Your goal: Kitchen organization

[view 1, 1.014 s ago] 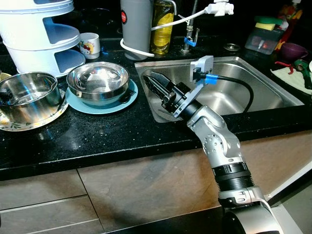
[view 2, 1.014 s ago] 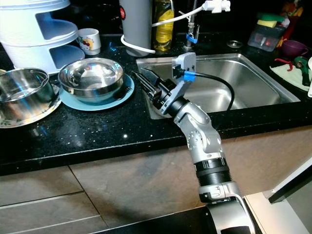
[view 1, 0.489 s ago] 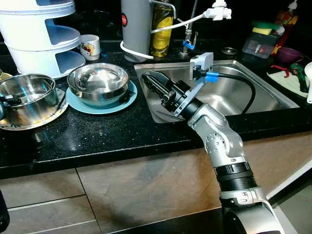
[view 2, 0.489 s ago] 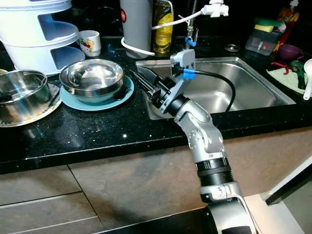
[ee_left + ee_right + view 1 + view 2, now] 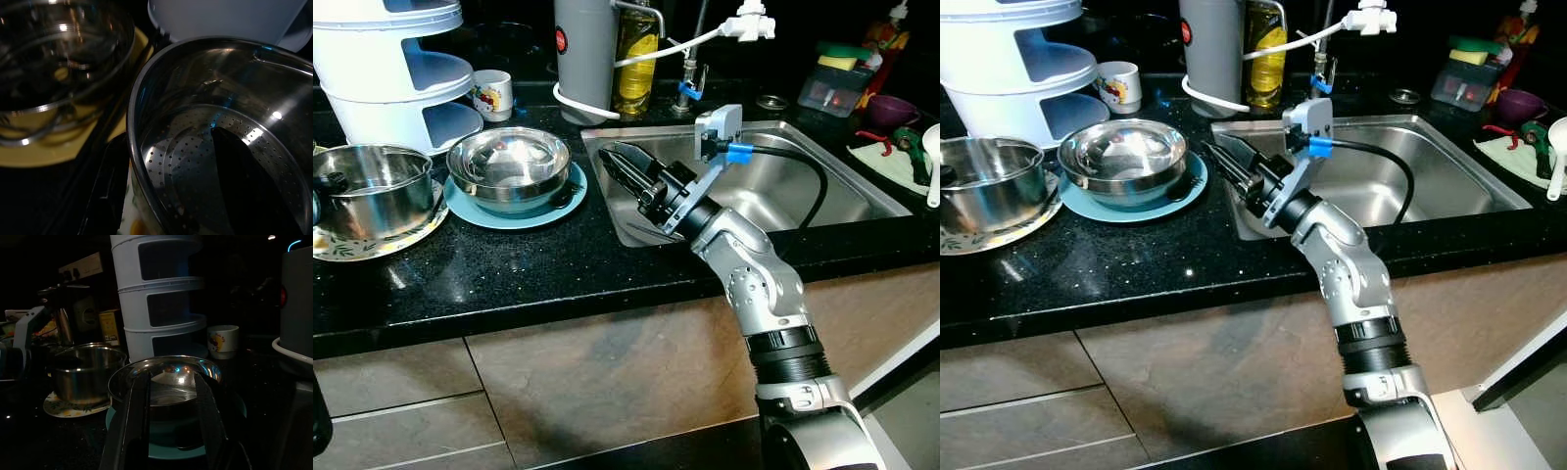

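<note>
Here, the right claw [image 5: 625, 168], its fingers parted and empty, is held over the sink's [image 5: 847, 186] left corner, aimed at a steel bowl [image 5: 510, 166] on a blue plate [image 5: 480, 211] on the black tabletop [image 5: 509, 269], while the left claw [image 5: 171, 210] is open around a pot's [image 5: 374, 191] rim.

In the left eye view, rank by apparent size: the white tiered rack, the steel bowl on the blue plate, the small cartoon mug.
1. White tiered rack, largest even though partly cut off by the frame.
2. Steel bowl on the blue plate.
3. Cartoon mug, clearly smallest; it stands farther back, which shrinks it somewhat.
</note>
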You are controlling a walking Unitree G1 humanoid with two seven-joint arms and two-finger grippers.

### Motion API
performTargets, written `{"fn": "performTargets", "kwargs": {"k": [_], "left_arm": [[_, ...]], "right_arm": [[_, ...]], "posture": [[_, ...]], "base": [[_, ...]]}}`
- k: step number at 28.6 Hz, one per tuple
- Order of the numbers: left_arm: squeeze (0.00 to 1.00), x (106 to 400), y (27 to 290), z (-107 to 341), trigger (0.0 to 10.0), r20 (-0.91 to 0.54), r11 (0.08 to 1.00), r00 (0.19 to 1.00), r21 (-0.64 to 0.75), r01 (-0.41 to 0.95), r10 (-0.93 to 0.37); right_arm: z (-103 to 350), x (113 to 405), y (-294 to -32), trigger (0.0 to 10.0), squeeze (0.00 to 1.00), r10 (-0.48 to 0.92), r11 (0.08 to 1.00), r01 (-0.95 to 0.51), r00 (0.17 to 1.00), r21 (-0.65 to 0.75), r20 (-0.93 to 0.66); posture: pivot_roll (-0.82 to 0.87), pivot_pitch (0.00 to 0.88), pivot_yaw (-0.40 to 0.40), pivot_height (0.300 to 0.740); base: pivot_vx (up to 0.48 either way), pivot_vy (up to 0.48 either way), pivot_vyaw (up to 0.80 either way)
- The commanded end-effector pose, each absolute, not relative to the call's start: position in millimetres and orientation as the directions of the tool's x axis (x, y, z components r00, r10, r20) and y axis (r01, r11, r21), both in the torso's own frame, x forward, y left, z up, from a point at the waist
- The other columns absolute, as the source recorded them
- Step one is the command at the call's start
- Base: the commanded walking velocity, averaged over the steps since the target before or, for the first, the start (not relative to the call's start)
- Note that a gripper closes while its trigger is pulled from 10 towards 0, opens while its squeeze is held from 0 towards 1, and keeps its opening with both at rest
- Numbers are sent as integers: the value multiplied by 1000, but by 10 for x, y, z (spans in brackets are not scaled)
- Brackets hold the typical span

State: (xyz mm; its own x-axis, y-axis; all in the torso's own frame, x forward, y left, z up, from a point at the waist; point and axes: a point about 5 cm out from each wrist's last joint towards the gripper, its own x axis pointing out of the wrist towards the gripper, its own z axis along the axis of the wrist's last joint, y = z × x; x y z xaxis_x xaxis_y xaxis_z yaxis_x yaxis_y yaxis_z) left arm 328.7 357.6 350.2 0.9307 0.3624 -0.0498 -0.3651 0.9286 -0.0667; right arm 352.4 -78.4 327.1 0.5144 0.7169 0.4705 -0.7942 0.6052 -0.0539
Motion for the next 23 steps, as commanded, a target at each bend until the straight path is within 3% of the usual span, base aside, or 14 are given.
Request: {"fn": "performTargets", "kwargs": {"k": [1,13,17,19,23], "left_arm": [[0,3224,3638,3658,0,10,922,923,-58,-383,384],[0,3238,3581,3879,0,93,931,927,-70,-358,364],[0,3237,3428,4122,0,256,956,921,-63,-288,294],[0,3235,3139,4365,0,401,987,904,-6,-158,147],[0,3214,2832,4566,0,506,993,862,99,-61,3]], "right_arm": [[3269,3513,-803,10000,0,710,607,-794,519,-41,476],[3257,3533,-845,10000,0,690,623,-782,538,-19,485],[3310,3540,-878,10000,0,672,635,-772,542,-16,505],[3384,3541,-913,10000,0,642,650,-760,549,1,536],[3449,3527,-945,10000,0,608,662,-749,556,26,567]], "posture": [[76,191,-40,740],[80,192,-24,740],[77,194,-17,740],[77,194,-17,740],[77,194,-17,740]], "base": [[0,0,0],[0,0,0],[0,0,0],[0,0,0],[0,0,0]]}}
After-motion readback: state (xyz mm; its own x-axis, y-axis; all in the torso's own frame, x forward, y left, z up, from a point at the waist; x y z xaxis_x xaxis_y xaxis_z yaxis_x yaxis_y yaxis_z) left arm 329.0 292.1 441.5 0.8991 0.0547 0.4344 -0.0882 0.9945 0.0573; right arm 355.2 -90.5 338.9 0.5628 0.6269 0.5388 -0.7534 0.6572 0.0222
